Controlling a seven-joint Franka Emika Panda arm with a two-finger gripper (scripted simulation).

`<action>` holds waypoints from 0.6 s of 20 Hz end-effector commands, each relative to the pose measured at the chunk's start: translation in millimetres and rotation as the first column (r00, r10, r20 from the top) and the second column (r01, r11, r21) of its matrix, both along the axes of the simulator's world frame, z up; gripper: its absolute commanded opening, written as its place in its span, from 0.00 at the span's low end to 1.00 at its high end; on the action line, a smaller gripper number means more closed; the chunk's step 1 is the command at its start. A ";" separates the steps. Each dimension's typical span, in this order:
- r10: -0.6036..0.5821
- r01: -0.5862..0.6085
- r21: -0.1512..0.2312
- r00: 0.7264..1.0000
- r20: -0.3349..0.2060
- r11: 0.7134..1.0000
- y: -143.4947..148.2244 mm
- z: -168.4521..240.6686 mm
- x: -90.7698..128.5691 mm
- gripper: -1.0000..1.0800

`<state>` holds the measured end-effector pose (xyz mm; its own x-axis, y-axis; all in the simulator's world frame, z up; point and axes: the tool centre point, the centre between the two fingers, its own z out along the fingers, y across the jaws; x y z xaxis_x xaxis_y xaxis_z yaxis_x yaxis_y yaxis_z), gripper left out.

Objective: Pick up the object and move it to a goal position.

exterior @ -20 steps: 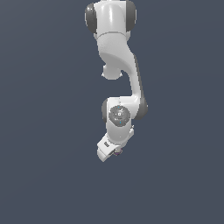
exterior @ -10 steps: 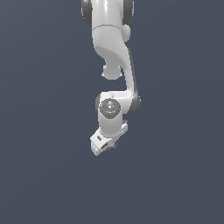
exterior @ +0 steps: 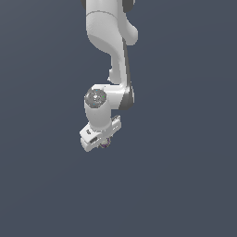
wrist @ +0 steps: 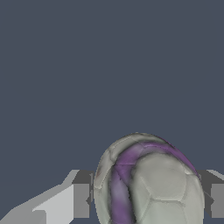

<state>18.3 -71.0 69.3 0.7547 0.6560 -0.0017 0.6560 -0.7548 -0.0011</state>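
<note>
One gripper (wrist: 148, 199) pinches one ball (wrist: 148, 183) between its two fingers (wrist: 81, 199), pads against both sides; in the exterior view the ball (exterior: 104, 144) sits under the single white arm (exterior: 109, 69)

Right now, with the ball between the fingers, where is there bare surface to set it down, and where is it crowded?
Nearly everywhere is free: bare dark surface lies around the arm on the exterior view's left, right and below the gripper. The only crowded spot is at the gripper, where the ball sits between the fingers and fills the gap in the wrist view.
</note>
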 end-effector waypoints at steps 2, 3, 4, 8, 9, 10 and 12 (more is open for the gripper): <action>0.001 -0.001 0.000 1.000 0.001 1.000 -20.9 8.0 -14.8 0.00; 0.001 -0.001 0.000 1.000 0.001 1.000 -26.1 9.8 -18.4 0.00; 0.001 -0.001 0.000 1.000 0.001 1.000 -30.9 11.5 -21.7 0.00; 0.001 -0.001 0.000 1.000 0.002 1.000 -45.7 16.9 -31.4 0.00; 0.001 -0.001 0.000 1.000 0.002 1.000 -48.0 17.7 -32.9 0.00; 0.001 -0.001 0.000 1.000 0.002 1.000 -49.6 18.3 -33.9 0.00; 0.001 -0.001 0.000 1.000 0.002 1.000 -51.0 18.8 -34.7 0.00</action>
